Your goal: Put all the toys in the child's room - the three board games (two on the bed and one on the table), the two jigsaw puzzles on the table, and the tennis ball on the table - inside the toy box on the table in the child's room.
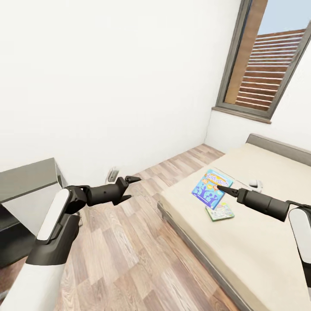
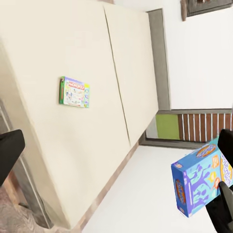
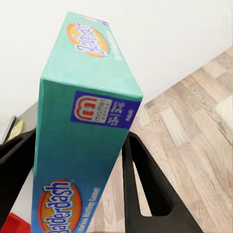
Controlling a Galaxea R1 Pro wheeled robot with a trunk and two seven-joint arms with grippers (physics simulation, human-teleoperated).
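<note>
Looking down over a corner of the child's room: white walls, wood-plank floor in mixed brown and grey tones, a window with a dark grey frame and slatted wood beyond it. The bed takes the right side – plain beige mattress, matte and flat, thin grey frame along its edge, grey headboard toward the window wall. A low dark grey cabinet sits at the left edge.

Right gripper is clamped on the blue board game – flat rectangular box held up off the mattress, tilted. Right wrist view shows its fingers on both sides of the box: teal edge panel, a blue label patch, orange oval lettered "Balderdash". Left wrist view catches the same box in the air against the wall.

The green-edged board game lies flat on the mattress, just beside and below the held box in the head view; in the left wrist view it is alone on the beige surface, a small printed rectangle.

Left gripper hangs over the floor, well apart from the bed, jaws parted, nothing between them.
</note>
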